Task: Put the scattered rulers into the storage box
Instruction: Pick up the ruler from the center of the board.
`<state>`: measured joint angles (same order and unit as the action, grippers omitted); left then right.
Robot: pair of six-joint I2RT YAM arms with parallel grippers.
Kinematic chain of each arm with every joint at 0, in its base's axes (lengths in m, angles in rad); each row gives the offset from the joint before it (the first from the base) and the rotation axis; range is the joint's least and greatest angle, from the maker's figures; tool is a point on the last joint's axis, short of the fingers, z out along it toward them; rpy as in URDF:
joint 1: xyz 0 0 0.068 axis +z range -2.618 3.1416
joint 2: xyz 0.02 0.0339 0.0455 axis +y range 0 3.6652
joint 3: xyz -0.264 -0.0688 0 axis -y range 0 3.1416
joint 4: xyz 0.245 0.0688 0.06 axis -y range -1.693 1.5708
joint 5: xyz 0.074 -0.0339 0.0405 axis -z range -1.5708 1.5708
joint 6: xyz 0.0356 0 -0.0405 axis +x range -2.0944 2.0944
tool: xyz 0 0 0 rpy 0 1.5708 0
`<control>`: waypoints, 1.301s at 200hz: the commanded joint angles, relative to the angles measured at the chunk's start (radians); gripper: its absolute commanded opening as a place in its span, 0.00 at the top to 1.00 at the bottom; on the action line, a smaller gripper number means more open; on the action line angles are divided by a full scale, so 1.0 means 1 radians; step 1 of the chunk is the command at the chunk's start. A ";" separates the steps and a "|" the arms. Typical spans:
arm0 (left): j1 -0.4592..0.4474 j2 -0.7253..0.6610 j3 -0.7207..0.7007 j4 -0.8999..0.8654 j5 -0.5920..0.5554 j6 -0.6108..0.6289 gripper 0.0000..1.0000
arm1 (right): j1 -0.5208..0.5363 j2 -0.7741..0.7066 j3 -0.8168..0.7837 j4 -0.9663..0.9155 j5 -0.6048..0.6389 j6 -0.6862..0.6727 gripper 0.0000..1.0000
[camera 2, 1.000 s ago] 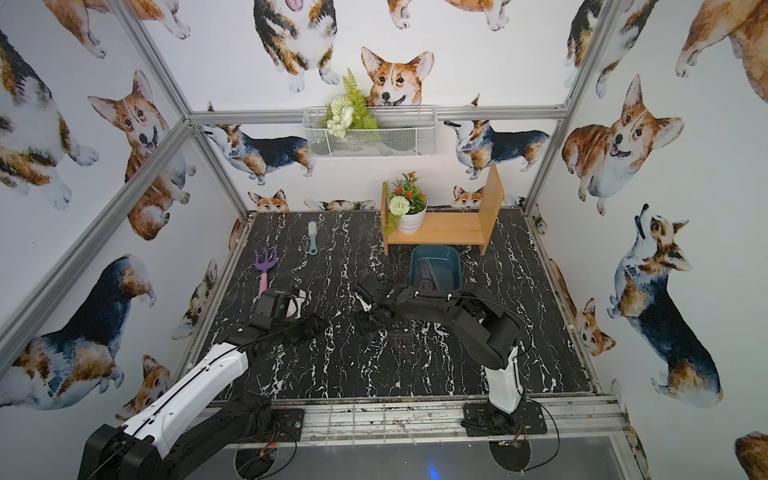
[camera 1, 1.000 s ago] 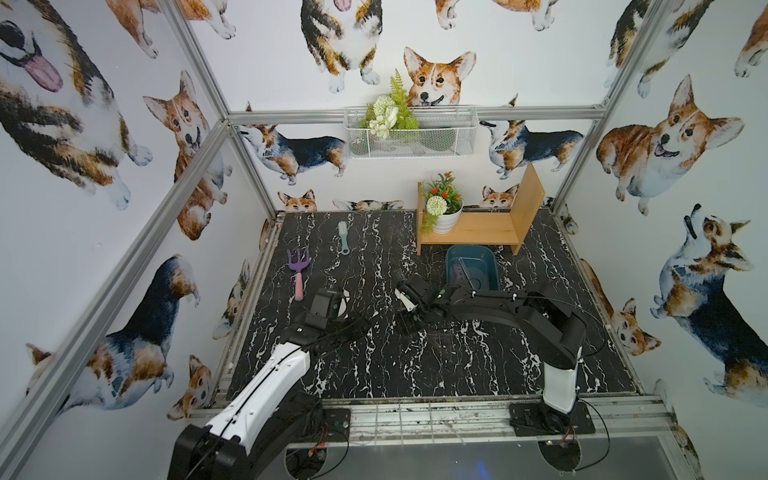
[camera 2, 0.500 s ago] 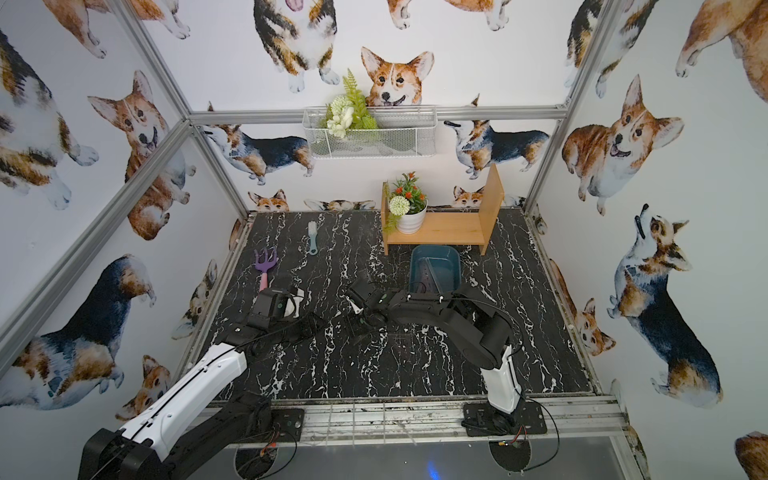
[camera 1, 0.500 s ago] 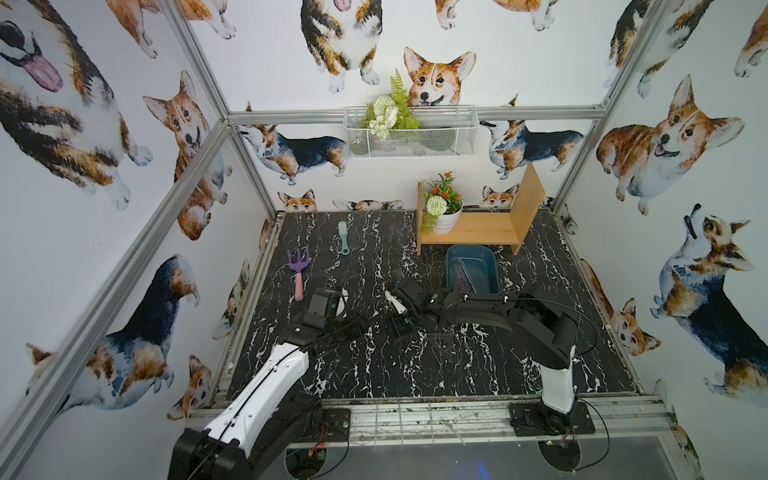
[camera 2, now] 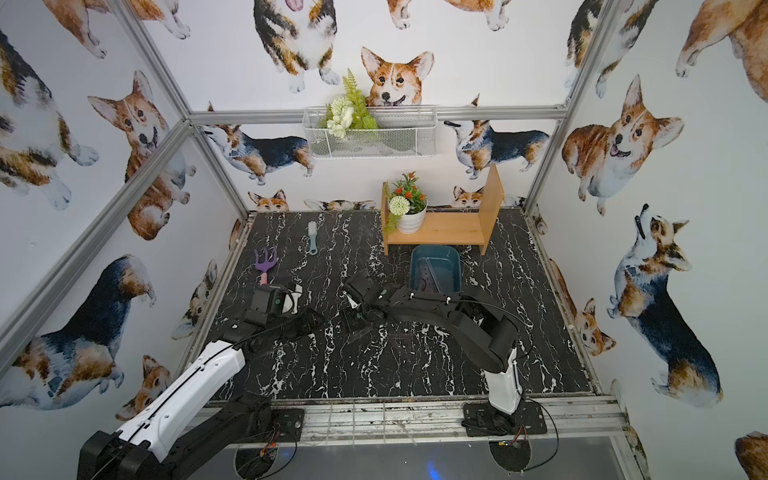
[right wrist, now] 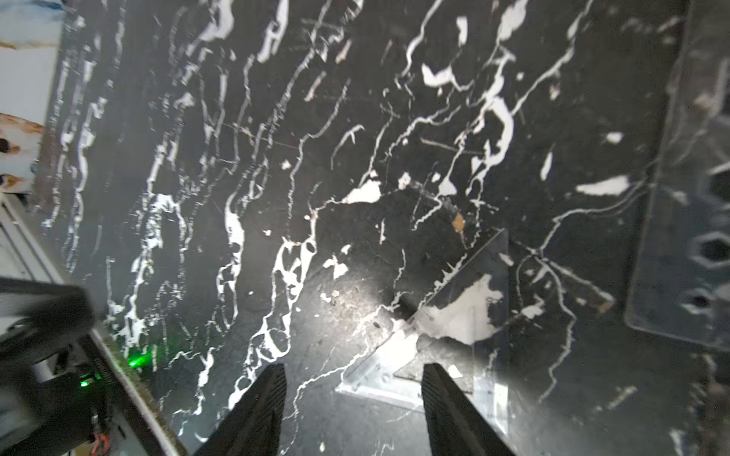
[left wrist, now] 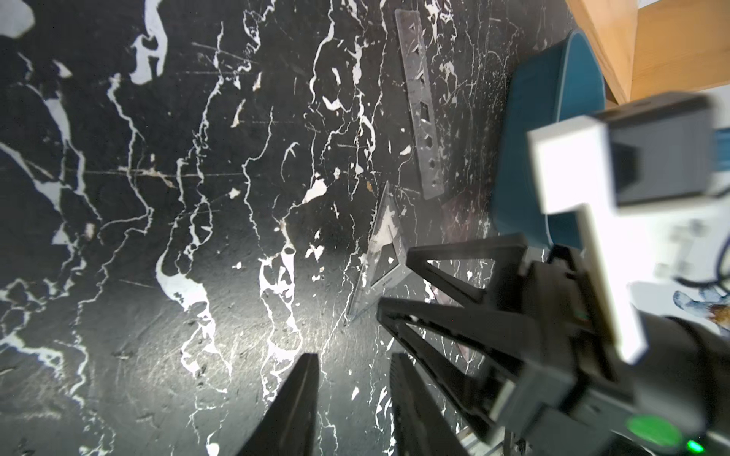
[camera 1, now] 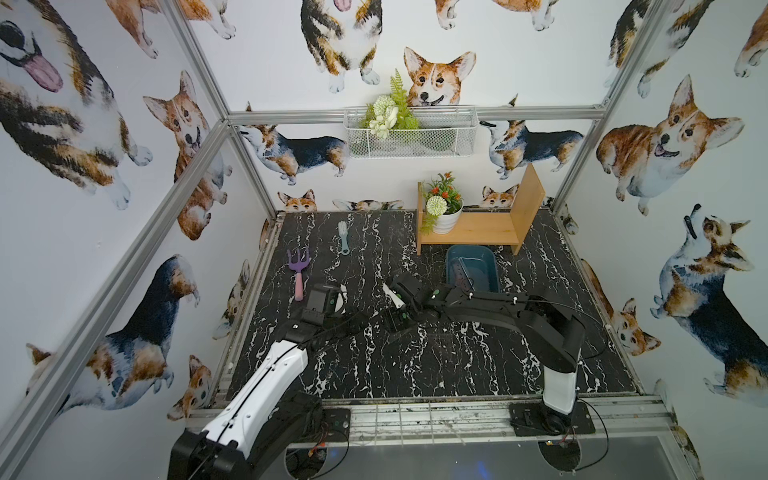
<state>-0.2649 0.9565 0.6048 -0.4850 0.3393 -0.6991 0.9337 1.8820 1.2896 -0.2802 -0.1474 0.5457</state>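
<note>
On the marble table (camera 1: 415,374), a fork (camera 1: 298,270) lies far left, a brush (camera 1: 343,237) near it, farther back. A shelf (camera 1: 482,230) stands far right, bearing a potted plant (camera 1: 442,214). A basket (camera 1: 432,141) of greenery hangs on the far wall.

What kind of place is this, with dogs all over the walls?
Probably a staged robot test booth: corgi-print panels held in a metal frame, two robot arms bolted at the front of a marble-look table, and props like a small wooden shelf.

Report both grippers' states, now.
Left gripper: open, nothing between its fingers.
Right gripper: open, holding nothing, poised over a clear set square.
</note>
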 commanded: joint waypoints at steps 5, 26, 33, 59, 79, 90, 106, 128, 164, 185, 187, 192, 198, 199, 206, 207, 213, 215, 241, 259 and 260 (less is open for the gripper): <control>0.001 0.041 0.041 -0.018 -0.018 0.041 0.63 | -0.001 -0.064 -0.016 -0.051 0.062 -0.028 0.39; 0.000 0.097 0.072 -0.020 -0.016 0.064 0.63 | -0.016 -0.116 -0.070 -0.074 0.086 -0.038 0.39; -0.002 0.118 0.082 -0.017 -0.017 0.072 0.63 | -0.026 -0.133 -0.097 -0.074 0.087 -0.036 0.40; -0.026 0.199 0.113 -0.024 -0.051 0.100 0.63 | -0.073 -0.208 -0.215 -0.044 0.069 -0.021 0.45; -0.062 0.258 0.174 -0.024 -0.082 0.108 0.63 | -0.105 -0.267 -0.294 -0.008 0.044 -0.004 0.48; -0.088 0.289 0.188 -0.024 -0.106 0.110 0.62 | -0.117 -0.293 -0.326 0.007 0.034 0.003 0.49; -0.135 0.336 0.211 -0.027 -0.147 0.112 0.61 | -0.125 -0.322 -0.358 0.022 0.024 0.010 0.49; -0.210 0.415 0.248 -0.041 -0.213 0.115 0.60 | -0.126 -0.345 -0.379 0.030 0.014 0.019 0.49; -0.286 0.525 0.295 -0.046 -0.278 0.121 0.60 | -0.126 -0.369 -0.390 0.031 0.001 0.026 0.49; -0.319 0.581 0.330 -0.062 -0.315 0.134 0.60 | -0.126 -0.380 -0.397 0.032 -0.006 0.028 0.49; -0.323 0.586 0.333 -0.062 -0.318 0.135 0.61 | -0.125 -0.380 -0.398 0.033 -0.006 0.029 0.49; -0.328 0.598 0.340 -0.065 -0.323 0.137 0.60 | -0.126 -0.384 -0.402 0.034 -0.008 0.030 0.49; -0.338 0.613 0.349 -0.066 -0.328 0.140 0.60 | -0.127 -0.387 -0.406 0.035 -0.010 0.031 0.49; -0.339 0.615 0.351 -0.068 -0.329 0.141 0.60 | -0.127 -0.388 -0.408 0.036 -0.010 0.032 0.49; -0.351 0.632 0.362 -0.073 -0.338 0.143 0.60 | -0.126 -0.392 -0.412 0.038 -0.013 0.033 0.49; -0.352 0.635 0.363 -0.073 -0.339 0.143 0.60 | -0.126 -0.392 -0.414 0.038 -0.013 0.033 0.49; -0.363 0.649 0.375 -0.078 -0.348 0.145 0.60 | -0.127 -0.396 -0.417 0.037 -0.014 0.034 0.49; -0.366 0.654 0.378 -0.079 -0.351 0.145 0.60 | -0.126 -0.398 -0.419 0.037 -0.014 0.034 0.49; -0.397 0.695 0.403 -0.084 -0.369 0.144 0.61 | -0.127 -0.416 -0.435 0.039 -0.013 0.040 0.49; -0.411 0.732 0.412 -0.091 -0.392 0.140 0.61 | -0.126 -0.428 -0.446 0.039 -0.016 0.043 0.49; -0.411 0.733 0.413 -0.092 -0.393 0.140 0.61 | -0.126 -0.429 -0.446 0.039 -0.016 0.043 0.49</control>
<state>-0.6632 1.6611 1.0035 -0.5533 -0.0051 -0.5674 0.8089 1.4681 0.8528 -0.2657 -0.1574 0.5724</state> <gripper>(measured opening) 0.392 0.506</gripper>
